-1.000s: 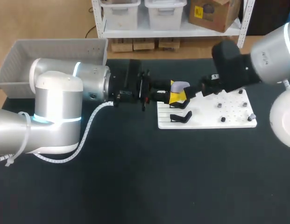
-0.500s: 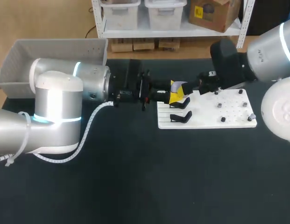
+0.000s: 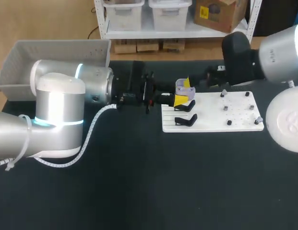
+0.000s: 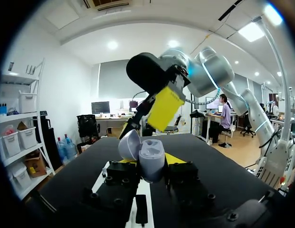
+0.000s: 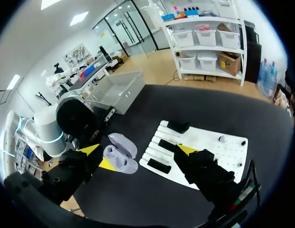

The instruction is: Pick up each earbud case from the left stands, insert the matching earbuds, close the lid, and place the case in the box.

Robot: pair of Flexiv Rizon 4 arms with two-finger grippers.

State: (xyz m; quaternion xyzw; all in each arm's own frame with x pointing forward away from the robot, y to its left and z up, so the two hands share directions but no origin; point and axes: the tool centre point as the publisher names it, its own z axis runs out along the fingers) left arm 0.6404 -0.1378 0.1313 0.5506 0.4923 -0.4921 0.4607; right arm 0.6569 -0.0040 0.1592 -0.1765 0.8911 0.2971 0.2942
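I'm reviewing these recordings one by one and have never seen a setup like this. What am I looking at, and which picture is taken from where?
One robot's left arm and right arm work at a black table. One picture looks down from above and behind the robot. The two round ones come from a camera on each arm's wrist. The left claw is shut on an open lilac earbud case, held at the edge of a white board. The board carries black stands and some small pieces. The right claw is open and holds nothing. A grey box sits at the table's far left corner.
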